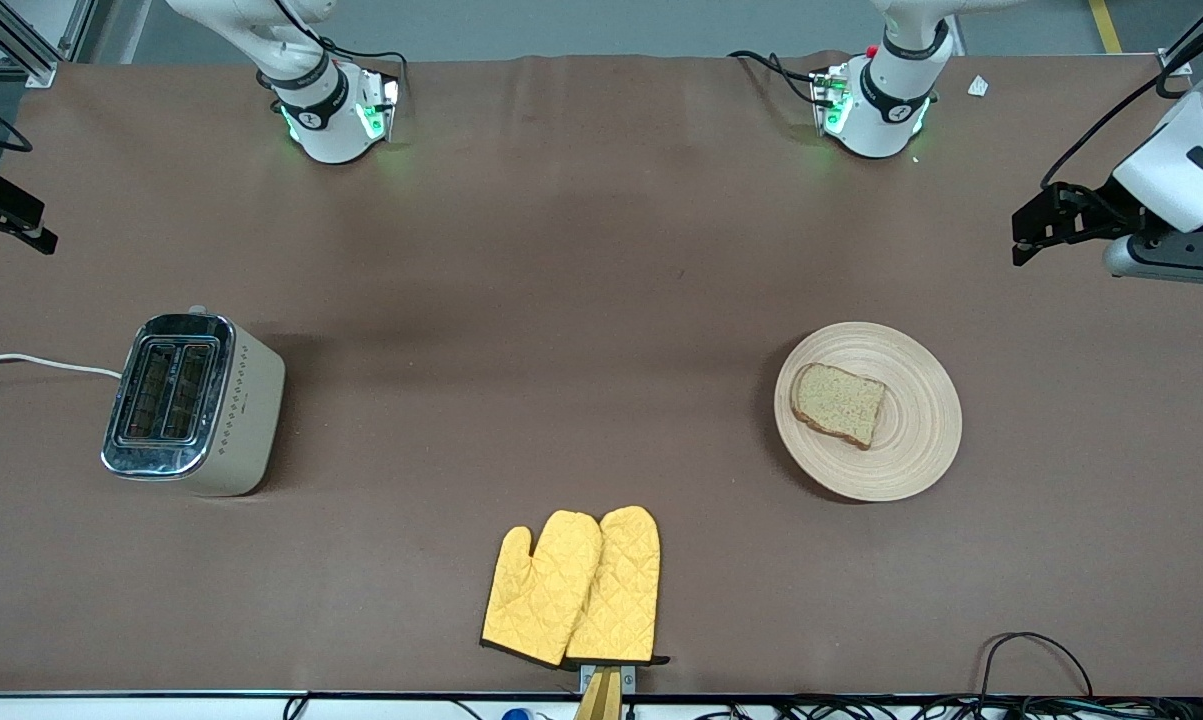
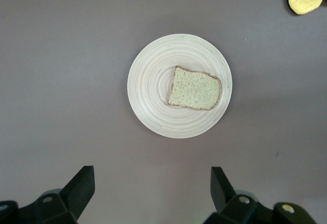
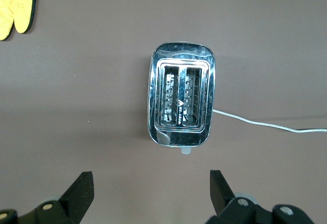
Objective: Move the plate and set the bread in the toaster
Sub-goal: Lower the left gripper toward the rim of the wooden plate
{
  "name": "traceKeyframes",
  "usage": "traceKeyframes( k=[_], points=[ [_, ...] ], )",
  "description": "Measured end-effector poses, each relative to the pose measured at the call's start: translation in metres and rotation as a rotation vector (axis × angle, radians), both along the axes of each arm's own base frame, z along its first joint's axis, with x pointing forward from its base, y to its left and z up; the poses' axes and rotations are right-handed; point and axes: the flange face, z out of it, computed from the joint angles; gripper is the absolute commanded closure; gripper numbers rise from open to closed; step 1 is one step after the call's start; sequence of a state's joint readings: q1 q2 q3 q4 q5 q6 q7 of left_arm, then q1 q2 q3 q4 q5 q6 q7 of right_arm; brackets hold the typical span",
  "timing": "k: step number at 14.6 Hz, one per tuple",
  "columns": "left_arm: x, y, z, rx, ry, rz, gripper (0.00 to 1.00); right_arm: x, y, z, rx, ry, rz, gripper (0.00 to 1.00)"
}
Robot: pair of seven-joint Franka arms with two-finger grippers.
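The round tan wooden plate (image 1: 921,440) lies toward the left arm's end of the table, with the slice of bread (image 1: 839,403) flat on it. Both also show in the left wrist view, the plate (image 2: 153,111) and the bread (image 2: 194,89). The cream toaster (image 1: 196,403) stands toward the right arm's end, with both slots empty (image 3: 180,102). My left gripper (image 1: 1025,238) (image 2: 152,183) is open and empty, up in the air at the table's end, apart from the plate. My right gripper (image 1: 39,232) (image 3: 150,185) is open and empty, high at its end, apart from the toaster.
A pair of yellow oven mitts (image 1: 573,587) lies near the front edge, midway between plate and toaster. The toaster's white cord (image 1: 31,361) runs off the right arm's end of the table. A brown cloth covers the table (image 1: 561,300).
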State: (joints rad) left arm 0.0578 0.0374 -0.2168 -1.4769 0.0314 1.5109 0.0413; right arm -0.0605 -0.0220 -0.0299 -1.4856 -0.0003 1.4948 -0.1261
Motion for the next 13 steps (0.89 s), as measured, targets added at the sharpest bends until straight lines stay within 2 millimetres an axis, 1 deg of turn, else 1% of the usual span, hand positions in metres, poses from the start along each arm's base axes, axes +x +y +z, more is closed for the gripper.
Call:
traceKeyframes(
  k=[1, 2, 3, 4, 6, 8, 9, 10, 11, 13],
  points=[
    [0.001, 0.001, -0.005, 0.001, 0.018, -0.026, 0.00, 0.000, 0.000, 0.000, 0.000, 0.000, 0.000, 0.00],
    [0.003, 0.006, -0.015, 0.004, 0.055, -0.038, 0.00, 0.000, 0.000, 0.000, 0.000, 0.000, 0.000, 0.00],
    [0.008, 0.016, -0.028, 0.004, 0.100, -0.027, 0.00, 0.000, 0.000, 0.000, 0.001, 0.000, 0.000, 0.00],
    [0.015, 0.036, -0.044, -0.020, 0.138, 0.005, 0.00, 0.000, 0.000, 0.000, 0.001, -0.001, 0.000, 0.00],
    [0.033, 0.094, -0.081, -0.170, 0.208, 0.088, 0.00, 0.000, 0.000, 0.001, 0.001, -0.001, 0.000, 0.00],
    [0.048, 0.158, -0.131, -0.339, 0.262, 0.149, 0.00, 0.000, 0.000, 0.001, 0.001, -0.002, 0.000, 0.00],
    [0.055, 0.182, -0.160, -0.408, 0.279, 0.156, 0.00, 0.000, 0.000, 0.001, 0.001, -0.001, 0.000, 0.00],
    [0.062, 0.200, -0.192, -0.465, 0.292, 0.161, 0.00, 0.000, 0.000, 0.001, 0.002, -0.001, 0.000, 0.00],
    [0.070, 0.213, -0.225, -0.517, 0.301, 0.165, 0.00, 0.000, 0.000, 0.001, 0.002, 0.000, 0.001, 0.00],
    [0.083, 0.229, -0.295, -0.623, 0.305, 0.158, 0.00, 0.000, 0.001, 0.001, 0.003, 0.001, 0.002, 0.00]
  ],
)
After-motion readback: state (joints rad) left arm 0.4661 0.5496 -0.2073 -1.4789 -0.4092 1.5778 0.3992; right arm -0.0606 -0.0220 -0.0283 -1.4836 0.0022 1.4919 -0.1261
